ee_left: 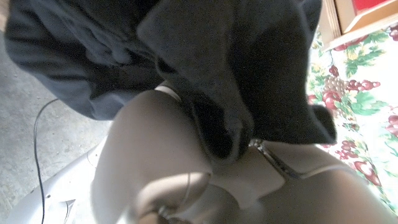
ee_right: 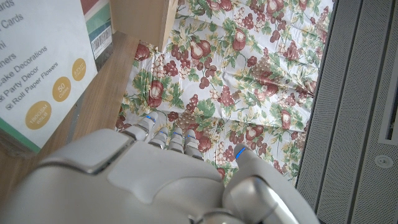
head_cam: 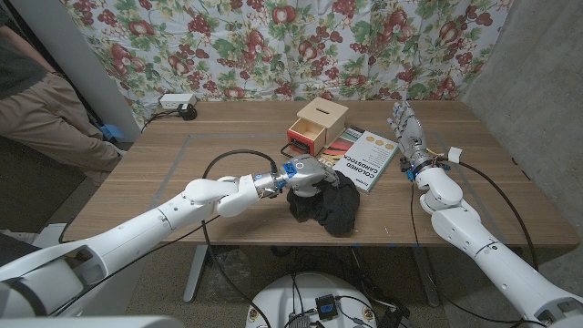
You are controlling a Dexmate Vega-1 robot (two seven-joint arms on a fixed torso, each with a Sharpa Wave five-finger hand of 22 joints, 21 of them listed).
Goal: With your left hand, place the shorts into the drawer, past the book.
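Shorts (head_cam: 330,207), black and crumpled, hang bunched from the robot's left hand (head_cam: 305,173) just above the wooden table (head_cam: 182,173), their lower folds draped at the table's near edge. From the head camera, the left hand grips the cloth's upper part, close to the near corner of the book (head_cam: 363,159), which lies flat with its white and green cover up. Just beyond the book stands the small wooden drawer (head_cam: 315,128) box, its red-lined tray pulled out toward the robot. The right hand (head_cam: 407,133) stands beside the book's far edge, fingers stretched apart and holding nothing. A person's leg in tan trousers (head_cam: 50,114) shows at the far left, and a flowered curtain (head_cam: 273,46) hangs behind the table.

Along the left wrist, the shorts (ee_left: 186,62) spill dark over the pale fingers (ee_left: 155,149) that clasp them; a corner of the drawer (ee_left: 348,15) and the curtain (ee_left: 360,106) lie behind.

Along the right wrist, the right hand (ee_right: 155,180) shows its palm, fingers extended and empty, with the book (ee_right: 37,68) lying on the table (ee_right: 93,112) beside it and the curtain (ee_right: 249,74) beyond.
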